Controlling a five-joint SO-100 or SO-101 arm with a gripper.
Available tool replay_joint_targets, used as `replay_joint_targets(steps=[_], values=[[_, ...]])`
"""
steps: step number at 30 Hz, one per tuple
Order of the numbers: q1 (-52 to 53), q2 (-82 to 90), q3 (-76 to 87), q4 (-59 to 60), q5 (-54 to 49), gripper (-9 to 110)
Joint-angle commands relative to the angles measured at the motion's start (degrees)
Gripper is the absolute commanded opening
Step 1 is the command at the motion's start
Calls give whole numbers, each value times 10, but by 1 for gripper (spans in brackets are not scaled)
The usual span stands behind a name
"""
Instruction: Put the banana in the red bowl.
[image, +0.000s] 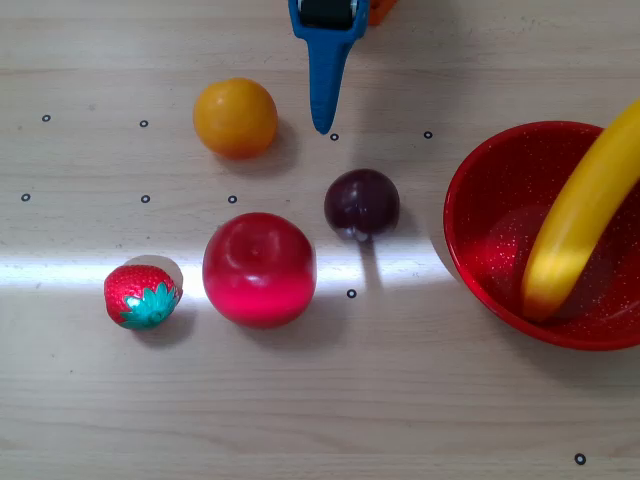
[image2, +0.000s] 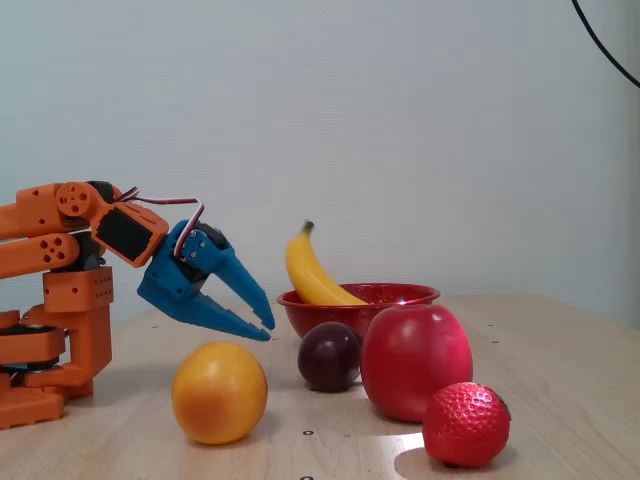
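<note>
While the banana (image2: 312, 272) is propped inside the red bowl (image: 490, 215), stem end raised above the rim, the blue gripper (image2: 258, 328) is seen nearly closed and empty, hanging above the table left of the bowl in the fixed view.

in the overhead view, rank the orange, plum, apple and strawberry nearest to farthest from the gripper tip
From the gripper:
1. Plum, just below and right of the tip.
2. Orange, to its left; close to the plum's distance.
3. Apple, lower left.
4. Strawberry, far lower left.
</note>
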Motion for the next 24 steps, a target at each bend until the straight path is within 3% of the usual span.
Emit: replay_joint_targets(steps=[1, 24], values=[[13, 10, 7, 10, -22, 0], [21, 10, 7, 34, -39, 0]])
